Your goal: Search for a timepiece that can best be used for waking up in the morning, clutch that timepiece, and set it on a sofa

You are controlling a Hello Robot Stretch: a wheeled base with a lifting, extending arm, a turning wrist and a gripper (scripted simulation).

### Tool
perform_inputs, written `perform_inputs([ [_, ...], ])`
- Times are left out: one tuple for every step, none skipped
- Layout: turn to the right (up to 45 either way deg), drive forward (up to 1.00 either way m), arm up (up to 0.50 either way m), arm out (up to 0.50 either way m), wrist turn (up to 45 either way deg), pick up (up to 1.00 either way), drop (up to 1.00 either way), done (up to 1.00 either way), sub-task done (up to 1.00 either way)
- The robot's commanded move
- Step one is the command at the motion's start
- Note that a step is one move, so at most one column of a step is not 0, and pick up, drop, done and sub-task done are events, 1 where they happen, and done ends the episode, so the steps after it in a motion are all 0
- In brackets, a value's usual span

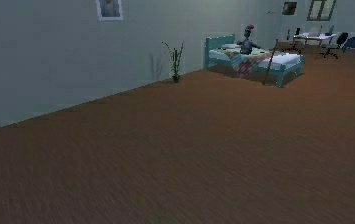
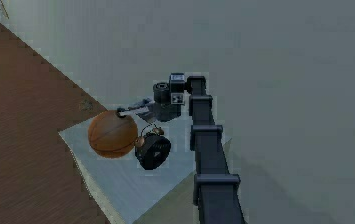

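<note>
Fingers [image 2: 137, 104]: two thin dark prongs, pointing toward the arm side view's left and slightly downward. Their grip state cannot be told, nor whether they hold anything, since objects lie on a surface at and behind them.

Gripper [image 2: 131, 107]: dark, blocky cylindrical body at the end of the arm [image 2: 209, 150]. The arm is a dark square-section bar in stepped segments, rising from the bottom edge and reaching out over a table [image 2: 105, 178]. White marker squares [image 2: 188, 82] stand at its far end.

Below the fingers: an orange ball [image 2: 113, 134], smooth and round with faint dark seams, rests on the table. Just beside it, toward the arm, lies a dark round object [image 2: 152, 152], small and disc-like. Its shape fits a clock, but detail is too small to confirm. Contact between the gripper and either item cannot be judged.

The table has a flat, pale, matte top and stands against a plain grey wall [image 2: 285, 70]. Brown plank floor [image 2: 20, 95] lies to the left.

Forward view: wide wood floor [image 1: 185, 150], a framed picture [image 1: 109, 8], a thin potted plant [image 1: 175, 62], a teal-framed bed [image 1: 255, 62] and a desk [image 1: 311, 38] with a dark chair [image 1: 335, 44] far off.
</note>
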Motion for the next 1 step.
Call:
perform_inputs([
  [0.0,0.00,-0.30,0.00,0.0,0.00,0.00,0.00,0.00],
])
